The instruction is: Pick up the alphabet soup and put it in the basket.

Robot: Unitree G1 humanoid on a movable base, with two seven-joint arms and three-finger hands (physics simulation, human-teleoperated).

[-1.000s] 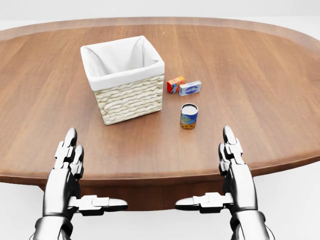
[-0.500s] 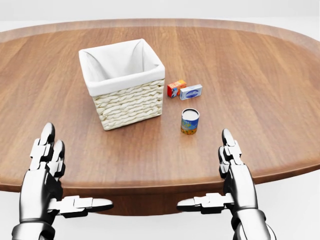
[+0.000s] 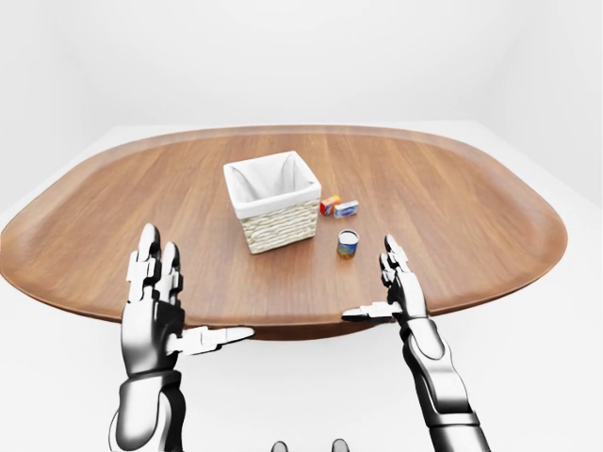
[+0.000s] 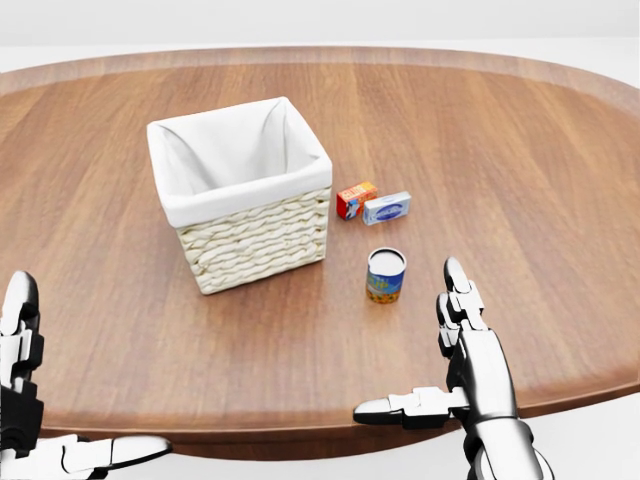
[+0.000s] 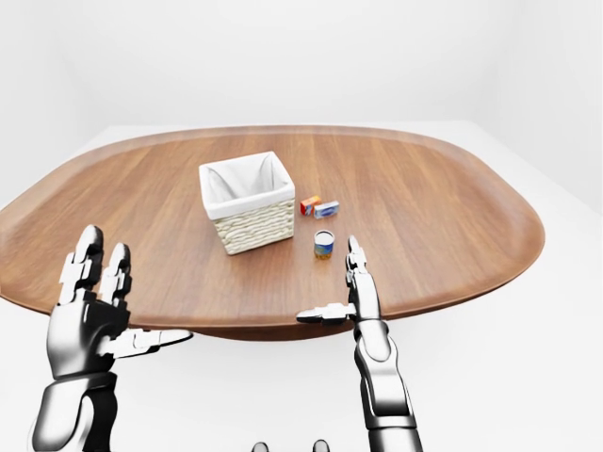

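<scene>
The alphabet soup can [image 4: 385, 275], blue and yellow with a pale lid, stands upright on the wooden table [image 4: 520, 170], right of the woven basket [image 4: 240, 195] with its white liner. My right hand [image 4: 440, 355] is open, fingers straight, below and right of the can near the table's lower edge, touching nothing. At the bottom left corner of the head view my left hand [image 4: 40, 400] is open too, mostly off the table's edge and far from the can.
An orange box [image 4: 355, 200] and a blue-white box [image 4: 386, 208] lie side by side just above the can, right of the basket. The oval table's rim runs under both hands [image 3: 283, 325]. White floor and walls surround it.
The whole picture has shifted: table, basket and can sit lower and larger in the head view. My left hand has slid down and left toward the corner. The right hand has kept its place.
</scene>
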